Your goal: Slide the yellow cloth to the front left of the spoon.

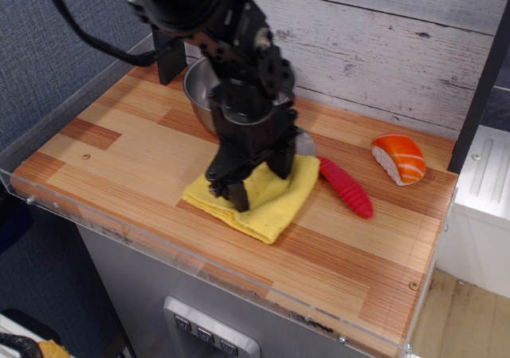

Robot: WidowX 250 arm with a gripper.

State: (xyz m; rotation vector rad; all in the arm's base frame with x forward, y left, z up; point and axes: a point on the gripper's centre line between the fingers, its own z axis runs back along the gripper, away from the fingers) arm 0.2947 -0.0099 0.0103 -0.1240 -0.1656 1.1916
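The yellow cloth (280, 201) lies rumpled on the wooden table, front centre, its right edge just left of the spoon's red ribbed handle (344, 187). The spoon's metal bowl is mostly hidden behind my arm. My black gripper (229, 194) points down onto the left part of the cloth, its fingertips close together and pinching the fabric against the table. The arm stands in front of the steel bowl and covers the cloth's far edge.
A steel bowl (198, 95) sits at the back behind the arm. An orange-and-white sushi piece (398, 159) lies at the right rear. A clear acrylic rim (159, 250) runs along the table's front and left edges. A plank wall stands behind.
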